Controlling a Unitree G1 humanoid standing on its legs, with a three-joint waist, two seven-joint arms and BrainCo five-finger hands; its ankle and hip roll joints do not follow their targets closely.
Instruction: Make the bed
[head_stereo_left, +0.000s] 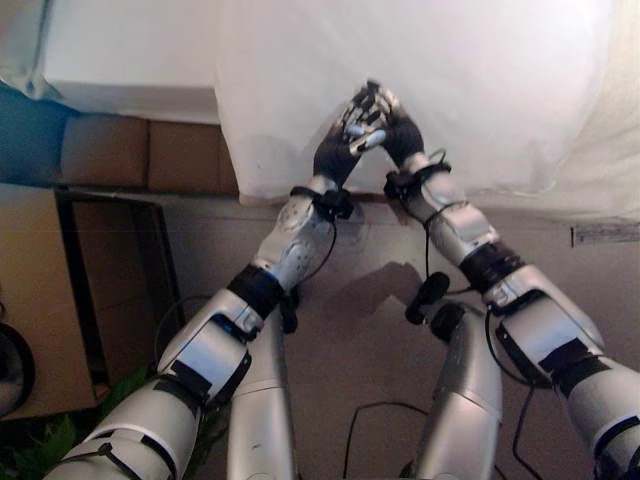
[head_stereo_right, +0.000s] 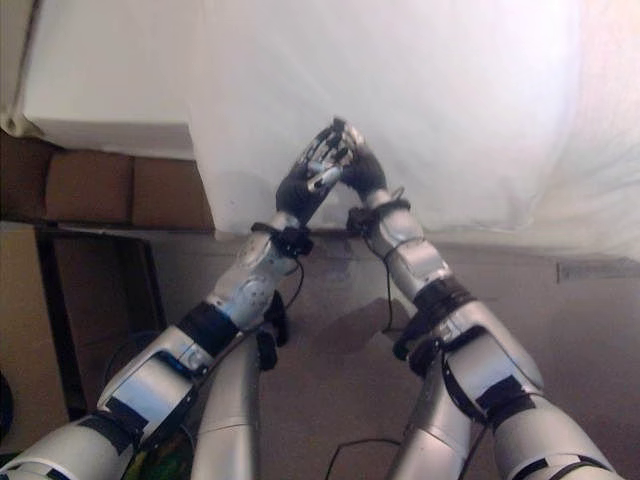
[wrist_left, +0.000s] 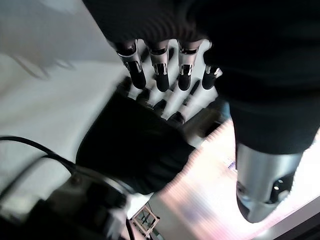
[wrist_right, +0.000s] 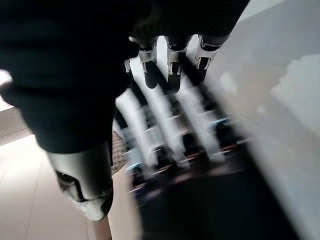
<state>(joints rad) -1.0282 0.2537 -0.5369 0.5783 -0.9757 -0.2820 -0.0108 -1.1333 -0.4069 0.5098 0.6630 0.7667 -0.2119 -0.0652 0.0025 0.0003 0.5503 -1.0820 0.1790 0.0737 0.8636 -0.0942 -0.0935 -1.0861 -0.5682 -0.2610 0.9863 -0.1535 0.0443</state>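
A white cover (head_stereo_left: 420, 70) lies over the bed and hangs down its near side to the floor. The bare white mattress (head_stereo_left: 130, 60) shows at the upper left. My left hand (head_stereo_left: 345, 140) and right hand (head_stereo_left: 402, 135) meet in front of the hanging cover, their fingertips touching to form a peak. In the left wrist view my left fingers (wrist_left: 160, 75) are straight over the palm side of the right hand's fingers. The right wrist view shows my right fingers (wrist_right: 170, 65) straight too, against the left hand's fingers (wrist_right: 170, 130). Neither hand grips cloth.
A brown bed base (head_stereo_left: 150, 155) shows under the mattress at the left. A wooden cabinet with a dark frame (head_stereo_left: 60, 290) stands at the left, with green leaves (head_stereo_left: 40, 445) at its foot. A white label (head_stereo_left: 605, 233) lies on the floor at the right.
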